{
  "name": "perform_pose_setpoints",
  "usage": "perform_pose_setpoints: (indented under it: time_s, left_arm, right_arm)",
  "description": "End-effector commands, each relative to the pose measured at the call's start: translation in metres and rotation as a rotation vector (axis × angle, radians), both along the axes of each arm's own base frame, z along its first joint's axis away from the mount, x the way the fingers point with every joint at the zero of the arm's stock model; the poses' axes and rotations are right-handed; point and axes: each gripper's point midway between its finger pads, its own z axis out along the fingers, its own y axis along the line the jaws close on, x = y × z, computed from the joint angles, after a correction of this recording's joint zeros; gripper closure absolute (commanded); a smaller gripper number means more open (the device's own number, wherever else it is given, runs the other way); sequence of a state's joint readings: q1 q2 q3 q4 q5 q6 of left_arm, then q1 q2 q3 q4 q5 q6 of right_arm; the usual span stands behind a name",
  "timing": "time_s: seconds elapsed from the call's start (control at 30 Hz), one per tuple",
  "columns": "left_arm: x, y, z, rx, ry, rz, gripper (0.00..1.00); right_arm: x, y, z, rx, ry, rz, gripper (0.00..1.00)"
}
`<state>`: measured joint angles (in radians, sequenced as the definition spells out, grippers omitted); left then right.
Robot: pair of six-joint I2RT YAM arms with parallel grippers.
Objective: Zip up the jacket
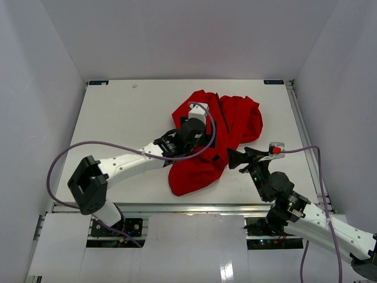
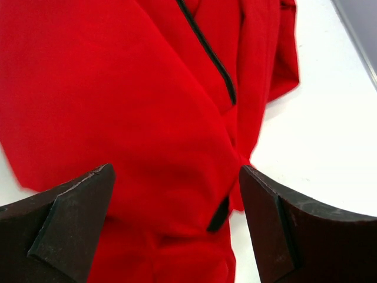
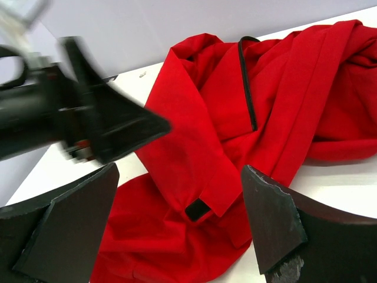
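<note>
Found jacket (image 1: 227, 127) crumpled in a red heap on table (image 1: 129, 112), spread from mid-table out toward 2 o'clock, with one fold trailing to 7 o'clock near the front edge. Traced zipper (image 1: 223, 115) as a dark line down the upper part of the heap, unjoined, with loose red folds either side. Picked out the same line in left wrist view (image 2: 210, 52), running from 12 o'clock down toward centre. Noted a short dark tab (image 2: 219, 214) lower on the cloth, at the edge of a fold.

Placed left gripper (image 2: 177, 177) over the heap's 9 o'clock side, aimed toward 1 o'clock. Saw jaws spread wide, with only red cloth below the gap and nothing pinched. Fingers do not touch the cloth.

Placed right gripper (image 1: 231, 159) at the heap's 4 o'clock edge, aimed toward 9 o'clock, high over the table. Saw jaws likewise wide apart and empty. From its wrist view, logged the tab (image 3: 199, 209) straight ahead between the fingers (image 3: 274, 218), the zipper (image 3: 247, 82) beyond at 1 o'clock, and the left gripper (image 3: 115, 127) blurred at 10 o'clock just beside the cloth.
</note>
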<state>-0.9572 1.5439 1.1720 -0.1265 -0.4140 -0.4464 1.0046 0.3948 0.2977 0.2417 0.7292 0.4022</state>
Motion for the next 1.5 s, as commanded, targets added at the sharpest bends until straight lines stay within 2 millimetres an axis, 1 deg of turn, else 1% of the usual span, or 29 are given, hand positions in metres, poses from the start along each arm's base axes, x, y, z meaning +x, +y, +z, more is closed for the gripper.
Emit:
perform_pose_setpoints:
  time_s: [0.0, 0.03, 0.07, 0.1, 0.13, 0.17, 0.2, 0.23, 0.27, 0.3, 0.37, 0.43, 0.53, 0.67, 0.73, 0.77, 0.83, 0.87, 0.9, 0.97, 1.03, 1.07, 1.13, 1.17, 1.23, 1.3, 1.33, 1.4, 1.47]
  left_arm:
    - [0.032, -0.011, -0.038, 0.048, 0.089, 0.018, 0.02]
    - [0.04, -0.012, -0.043, 0.047, 0.102, 0.029, 0.03]
    - [0.044, -0.012, -0.055, 0.067, 0.124, 0.032, 0.09]
    - [0.048, -0.007, -0.063, 0.09, 0.134, 0.055, 0.33]
    - [0.052, 0.0, -0.069, 0.113, 0.134, 0.092, 0.68]
    - [0.055, 0.009, -0.063, 0.113, 0.122, 0.123, 0.88]
    - [0.057, 0.019, -0.053, 0.101, 0.106, 0.15, 1.0]
    - [0.059, 0.034, -0.052, 0.1, 0.109, 0.179, 1.0]
    - [0.06, 0.044, -0.044, 0.085, 0.101, 0.195, 1.0]
    - [0.066, 0.063, -0.019, 0.043, 0.069, 0.232, 1.0]
    - [0.067, 0.094, -0.002, 0.033, 0.046, 0.285, 1.0]
    - [0.073, 0.143, 0.031, 0.011, -0.018, 0.402, 1.0]
    - [0.071, 0.193, 0.048, 0.014, -0.057, 0.495, 1.0]
    - [0.07, 0.247, 0.042, 0.053, -0.061, 0.625, 1.0]
    - [0.072, 0.283, 0.03, 0.076, -0.021, 0.732, 1.0]
    - [0.069, 0.292, 0.023, 0.075, 0.012, 0.77, 1.0]
    - [0.071, 0.304, 0.012, 0.051, 0.06, 0.804, 0.7]
    - [0.071, 0.302, 0.01, 0.027, 0.075, 0.791, 0.56]
    - [0.071, 0.294, 0.01, -0.004, 0.087, 0.749, 0.41]
    - [0.068, 0.278, 0.015, -0.051, 0.093, 0.66, 0.29]
    - [0.064, 0.265, 0.024, -0.088, 0.077, 0.583, 0.24]
    - [0.06, 0.256, 0.032, -0.109, 0.064, 0.518, 0.22]
    - [0.053, 0.24, 0.045, -0.157, 0.052, 0.431, 0.21]
    - [0.049, 0.231, 0.053, -0.187, 0.038, 0.38, 0.2]
    - [0.042, 0.204, 0.067, -0.254, 0.001, 0.225, 0.19]
    - [0.036, 0.177, 0.066, -0.287, 0.031, 0.088, 0.17]
    - [0.035, 0.167, 0.061, -0.283, 0.047, 0.048, 0.16]
    - [0.036, 0.153, 0.047, -0.276, 0.098, -0.01, 0.14]
    - [0.039, 0.141, 0.041, -0.285, 0.1, -0.047, 0.11]
  right_arm:
    - [0.0, 0.002, 0.014, 0.026, -0.034, 0.01, 0.1]
    - [0.0, 0.003, 0.014, 0.027, -0.034, 0.015, 0.1]
    - [-0.001, 0.004, 0.014, 0.025, -0.034, 0.02, 0.1]
    - [-0.001, 0.005, 0.014, 0.024, -0.034, 0.024, 0.1]
    - [-0.001, 0.005, 0.014, 0.024, -0.033, 0.026, 0.1]
    - [-0.001, 0.006, 0.014, 0.023, -0.034, 0.029, 0.1]
    - [-0.001, 0.006, 0.014, 0.023, -0.034, 0.033, 0.1]
    - [-0.002, 0.007, 0.014, 0.021, -0.035, 0.04, 0.1]
    - [-0.002, 0.008, 0.014, 0.022, -0.035, 0.042, 0.1]
    - [-0.002, 0.009, 0.015, 0.024, -0.035, 0.046, 0.1]
    - [-0.002, 0.009, 0.015, 0.025, -0.034, 0.048, 0.1]
    - [-0.002, 0.009, 0.014, 0.024, -0.034, 0.047, 0.1]
    - [-0.002, 0.01, 0.015, 0.027, -0.033, 0.049, 0.1]
    - [-0.001, 0.009, 0.013, 0.02, -0.028, 0.04, 0.1]
    - [0.0, 0.008, 0.012, 0.016, -0.024, 0.032, 0.1]
    - [0.0, 0.009, 0.011, 0.014, -0.022, 0.031, 0.1]
    - [0.001, 0.009, 0.01, 0.011, -0.019, 0.03, 0.1]
    - [0.002, 0.01, 0.009, 0.011, -0.013, 0.025, 0.1]
    - [0.003, 0.009, 0.008, 0.013, -0.006, 0.016, 0.1]
    - [0.005, 0.009, 0.007, 0.012, 0.008, 0.004, 0.1]
    - [0.006, 0.01, 0.004, 0.004, 0.023, -0.005, 0.1]
    - [0.008, 0.011, 0.0, -0.009, 0.036, -0.01, 0.1]
    - [0.01, 0.012, -0.001, -0.022, 0.047, -0.02, 0.1]
    - [0.011, 0.012, -0.003, -0.032, 0.055, -0.026, 0.1]
    - [0.015, 0.014, -0.01, -0.052, 0.077, -0.044, 0.1]
    - [0.02, 0.019, -0.017, -0.079, 0.104, -0.057, 0.1]
    - [0.023, 0.02, -0.019, -0.091, 0.115, -0.067, 0.1]
    - [0.028, 0.031, -0.02, -0.124, 0.169, -0.07, 0.1]
    - [0.029, 0.036, -0.039, -0.137, 0.302, -0.108, 0.1]
